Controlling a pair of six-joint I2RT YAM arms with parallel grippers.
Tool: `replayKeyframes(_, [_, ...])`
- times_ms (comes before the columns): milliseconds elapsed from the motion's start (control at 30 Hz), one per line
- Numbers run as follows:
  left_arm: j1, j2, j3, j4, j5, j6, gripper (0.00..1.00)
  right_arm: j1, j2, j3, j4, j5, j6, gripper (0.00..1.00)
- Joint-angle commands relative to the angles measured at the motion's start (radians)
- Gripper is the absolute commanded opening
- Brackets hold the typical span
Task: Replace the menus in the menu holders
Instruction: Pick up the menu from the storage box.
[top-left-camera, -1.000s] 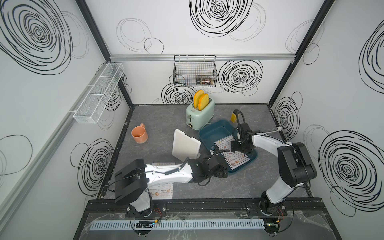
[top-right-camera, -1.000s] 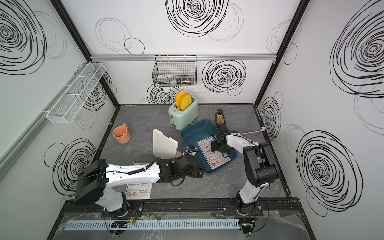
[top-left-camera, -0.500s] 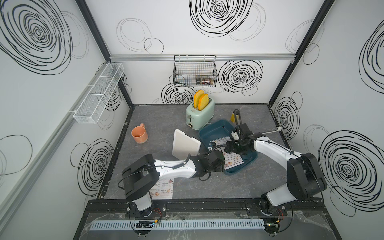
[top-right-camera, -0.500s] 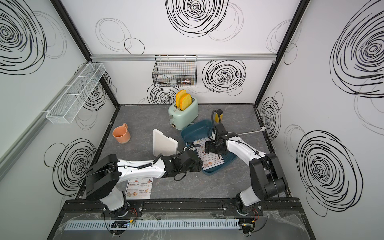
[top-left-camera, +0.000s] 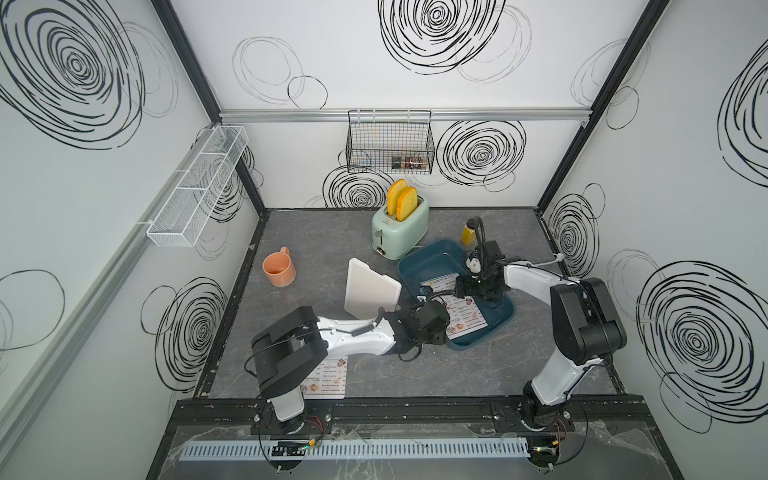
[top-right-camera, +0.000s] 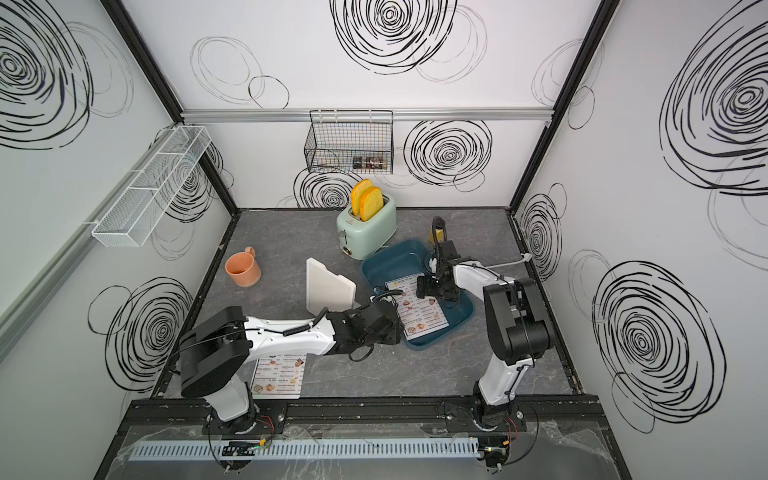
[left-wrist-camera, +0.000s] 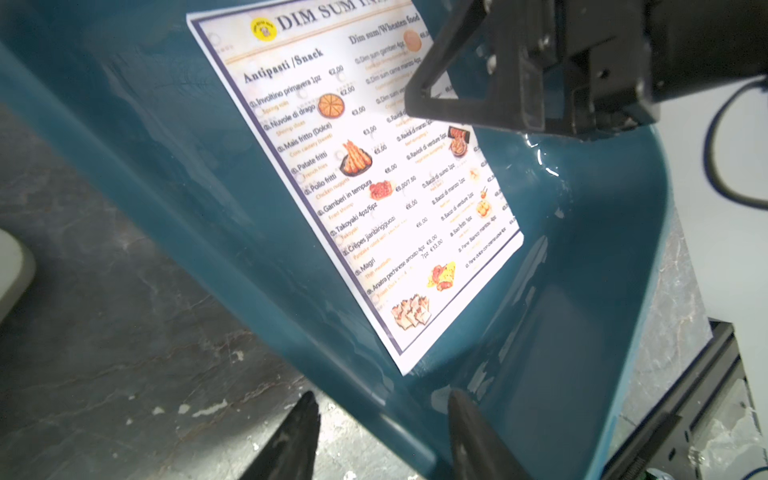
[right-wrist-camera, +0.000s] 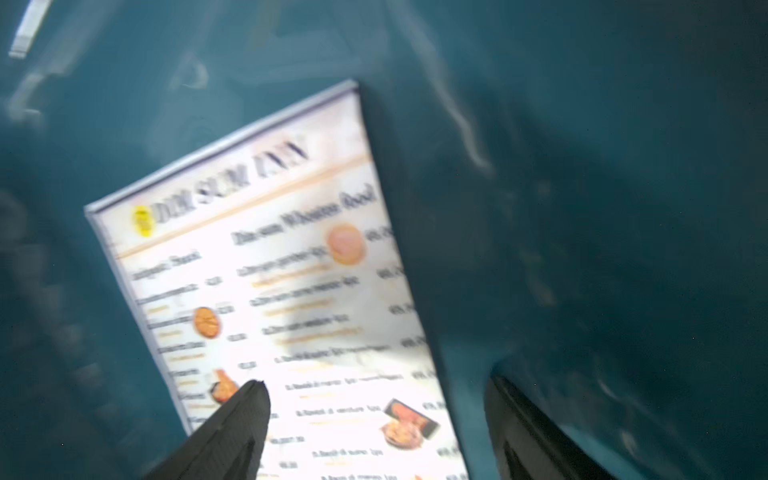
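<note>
dark teal rectangular plastic bin (top-left-camera: 426, 266), upright white plastic menu holder (top-left-camera: 370, 289) beside it. white paper menu sheet (top-left-camera: 467, 318) lies in bin: likely light, floppy, slick, pinch an edge. left gripper (left-wrist-camera: 382, 411) jaws apart astride bin rim; right gripper (right-wrist-camera: 376, 382) jaws spread wide over sheet.

Both top views look down from high on the near side over the whole surface (top-left-camera: 316, 249); both wrist cameras closely share the menu (left-wrist-camera: 374, 187) in the bin (left-wrist-camera: 166, 166).
</note>
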Motion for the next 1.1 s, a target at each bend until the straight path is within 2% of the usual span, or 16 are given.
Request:
replayKeyframes(0, [0.015,0.034,0.026,0.013,-0.001,0.013,0.51,0.005,0.031,-0.043,0.008,-0.175,-0.047,0.86])
replayKeyframes(233, [0.039,0.051,0.042,0.009,0.005,0.045,0.46,-0.004,0.007,-0.11,0.059,-0.432,-0.071,0.86])
replayKeyframes(367, [0.052,0.053,0.048,0.008,0.007,0.065,0.44,-0.017,-0.018,-0.157,0.103,-0.562,-0.063,0.91])
replayKeyframes(467, [0.059,0.055,0.056,0.009,0.009,0.083,0.43,-0.021,-0.038,-0.186,0.127,-0.609,-0.058,1.0])
replayKeyframes(667, [0.063,0.06,0.068,0.013,0.02,0.108,0.42,-0.038,-0.056,-0.269,0.259,-0.671,0.047,0.97])
replayKeyframes(800, [0.064,0.049,0.066,0.023,0.029,0.122,0.48,-0.038,-0.05,-0.302,0.35,-0.704,0.118,1.0])
replayKeyframes(833, [0.064,0.044,0.065,0.026,0.03,0.123,0.48,-0.038,-0.047,-0.304,0.361,-0.709,0.126,0.97])
replayKeyframes(1067, [0.067,0.022,0.062,0.026,0.025,0.126,0.49,-0.051,-0.083,-0.314,0.389,-0.688,0.15,0.56])
